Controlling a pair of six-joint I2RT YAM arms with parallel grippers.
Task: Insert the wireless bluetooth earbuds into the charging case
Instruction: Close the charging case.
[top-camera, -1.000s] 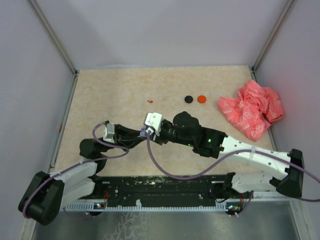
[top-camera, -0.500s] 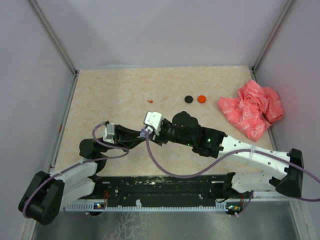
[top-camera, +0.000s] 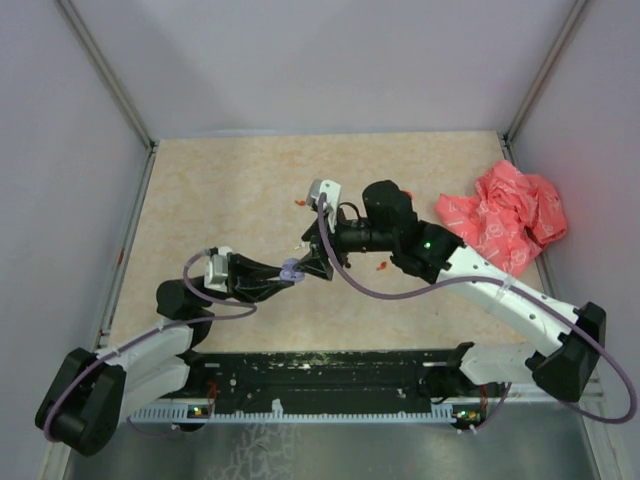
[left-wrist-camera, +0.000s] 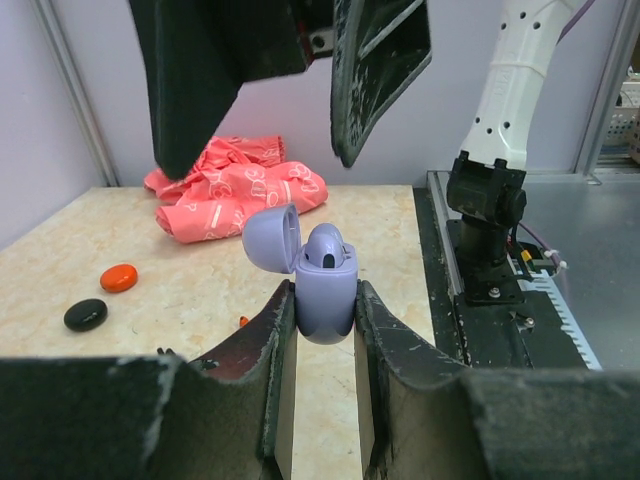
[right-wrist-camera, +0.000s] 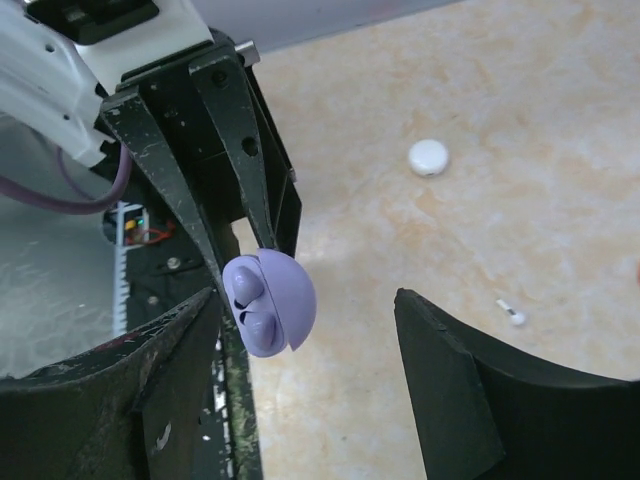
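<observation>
1. Two things could go wrong with your right gripper (left-wrist-camera: 268, 140). It hangs just above the charging case (left-wrist-camera: 325, 290), jaws spread and holding nothing. Bring it down off-centre and a finger could knock the open lid (left-wrist-camera: 272, 238) shut or twist the case.
2. Your left gripper (left-wrist-camera: 325, 305) is pinching the case by its sides, low down. A hard push from above could make the case slide or tilt in that narrow hold.
3. What look like two lilac earbuds (right-wrist-camera: 245, 305) sit inside the case. One seems to stand proud, so a jolt might pop it out.
4. One tiny white piece (right-wrist-camera: 512, 315) lies loose on the table (top-camera: 220, 190), apart from the case and below it. Thick fingers could flick it away instead of picking it up.
</observation>
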